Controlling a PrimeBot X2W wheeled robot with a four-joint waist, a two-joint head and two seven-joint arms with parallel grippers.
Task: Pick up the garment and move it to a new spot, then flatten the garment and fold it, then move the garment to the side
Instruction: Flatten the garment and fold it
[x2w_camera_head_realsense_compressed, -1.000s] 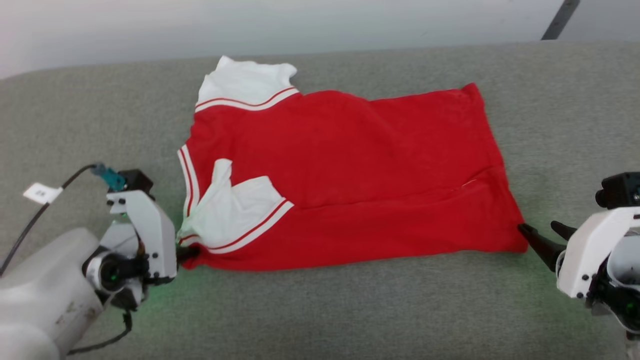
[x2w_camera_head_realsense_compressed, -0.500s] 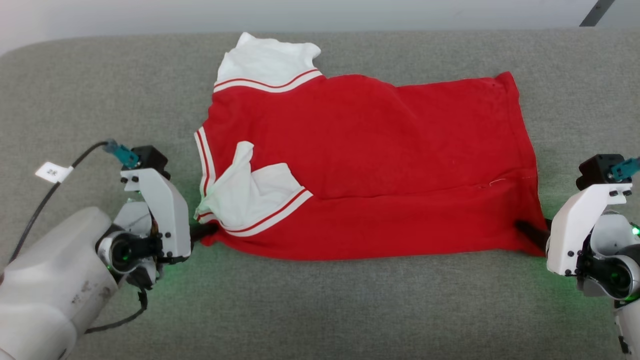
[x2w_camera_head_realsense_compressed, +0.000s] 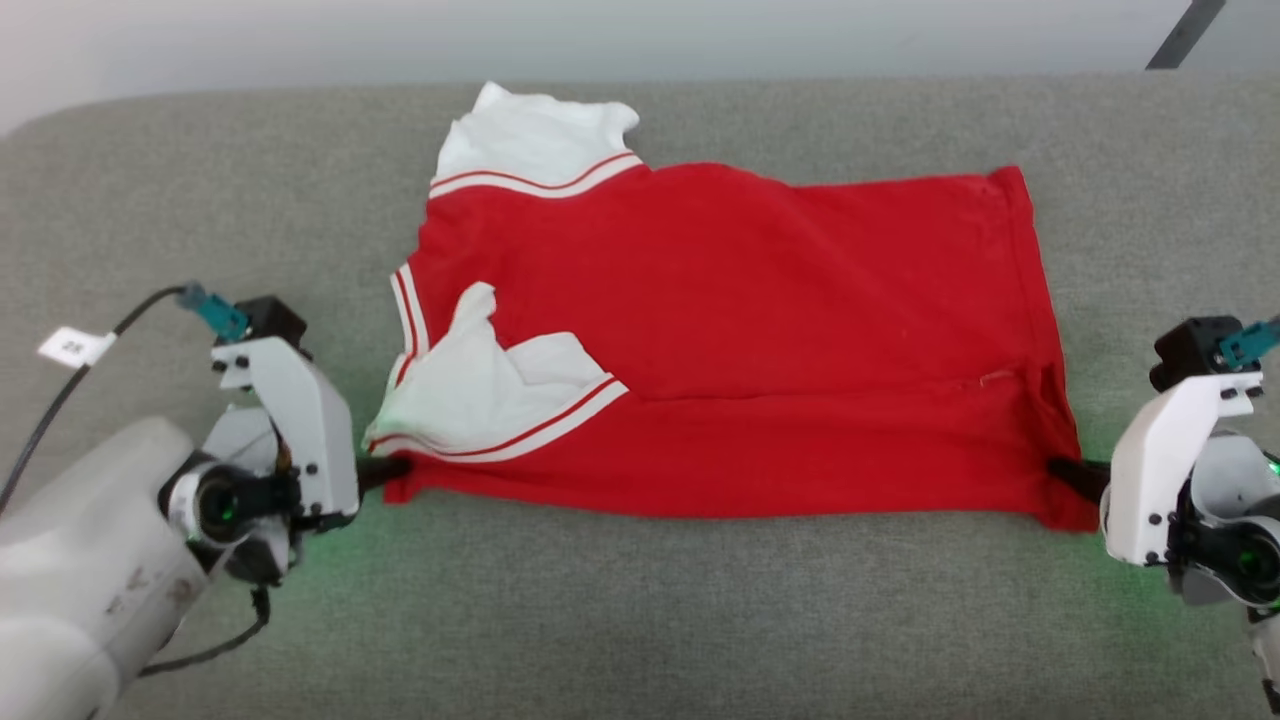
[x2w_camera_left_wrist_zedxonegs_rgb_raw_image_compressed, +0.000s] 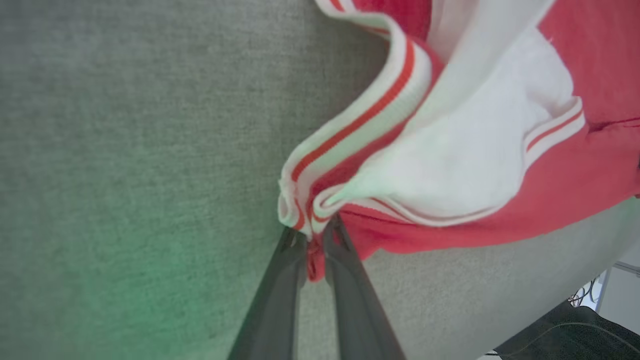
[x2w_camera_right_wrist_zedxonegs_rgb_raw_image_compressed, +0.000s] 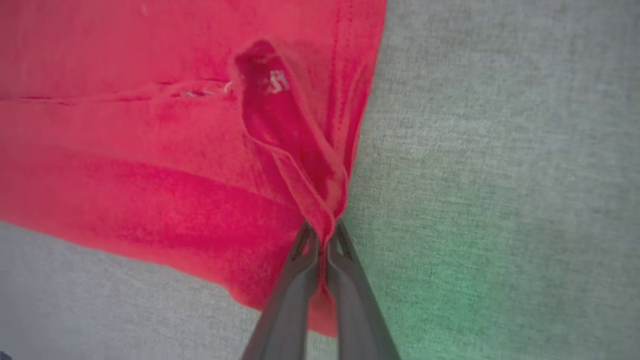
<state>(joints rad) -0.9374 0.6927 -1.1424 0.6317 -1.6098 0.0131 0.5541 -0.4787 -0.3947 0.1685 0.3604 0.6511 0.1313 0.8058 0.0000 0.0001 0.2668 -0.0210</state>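
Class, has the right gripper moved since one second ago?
Yes. Judged against the garment's near hem corner, the right gripper has lowered onto it and shut there; before, its fingers stood open beside that corner.

The garment (x2w_camera_head_realsense_compressed: 720, 330) is bright red with white sleeves, each edged in white trim carrying thin red stripes. The tabletop (x2w_camera_head_realsense_compressed: 640, 620) is heathered grey fabric. The left claw (x2w_camera_head_realsense_compressed: 388, 468) and right claw (x2w_camera_head_realsense_compressed: 1063, 468) have dark grey fingers and white housings; green light tints the grey beside them.
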